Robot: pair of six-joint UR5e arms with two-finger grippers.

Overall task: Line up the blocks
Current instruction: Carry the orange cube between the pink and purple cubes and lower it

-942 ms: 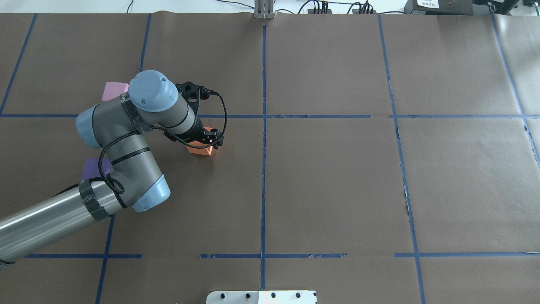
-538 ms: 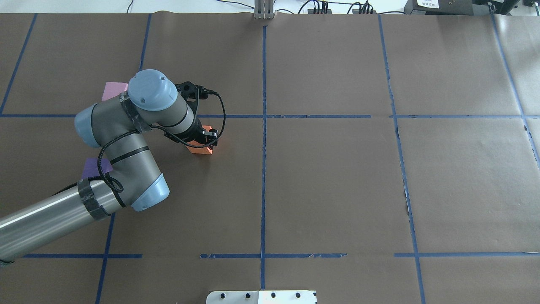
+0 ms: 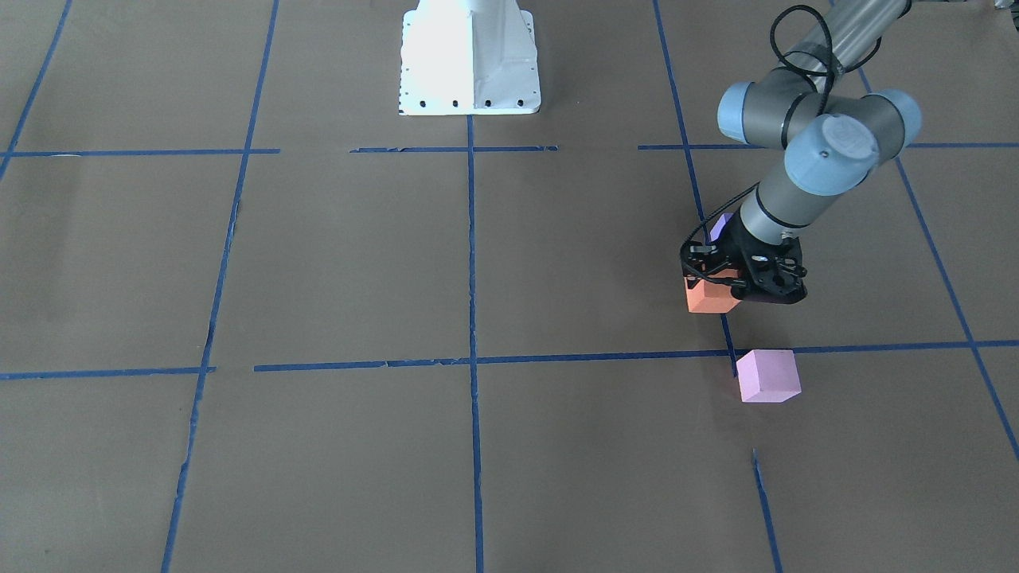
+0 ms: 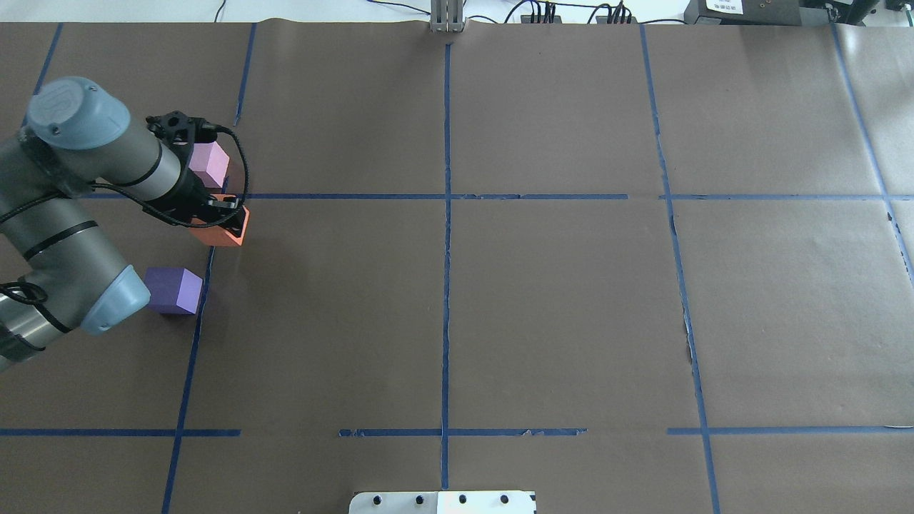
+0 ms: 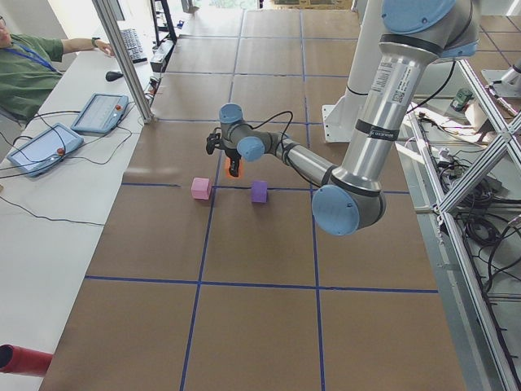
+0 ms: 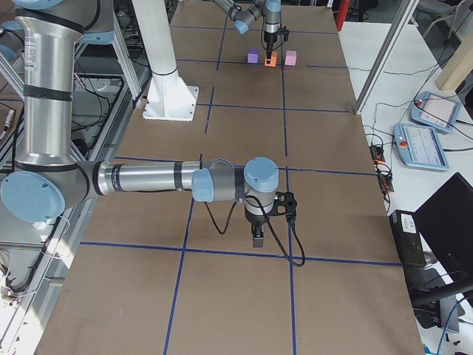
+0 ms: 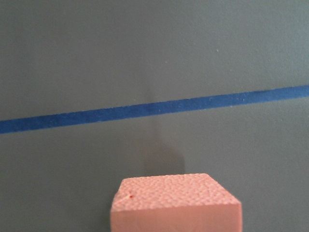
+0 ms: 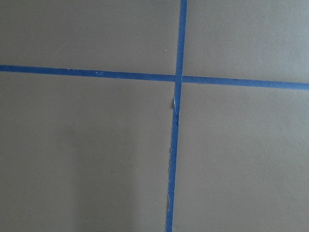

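My left gripper (image 4: 218, 218) is shut on the orange block (image 4: 227, 233) and holds it at or just above the table; the same block fills the bottom of the left wrist view (image 7: 176, 203). The pink-lilac block (image 4: 209, 163) lies just beyond it and the dark purple block (image 4: 175, 290) lies nearer the robot. In the front-facing view the orange block (image 3: 708, 298) sits between the pink block (image 3: 767, 375) and the half-hidden purple block (image 3: 720, 225). My right gripper (image 6: 256, 235) shows only in the exterior right view, well above the table, and I cannot tell its state.
Brown paper with a grid of blue tape lines (image 4: 446, 214) covers the table. The white robot base (image 3: 470, 56) stands at the robot's edge. Tablets and cables (image 5: 57, 138) lie on a side bench where an operator sits.
My left arm has swung far to the left with the orange block, from near the table's left-middle to a spot between the pink and purple blocks.
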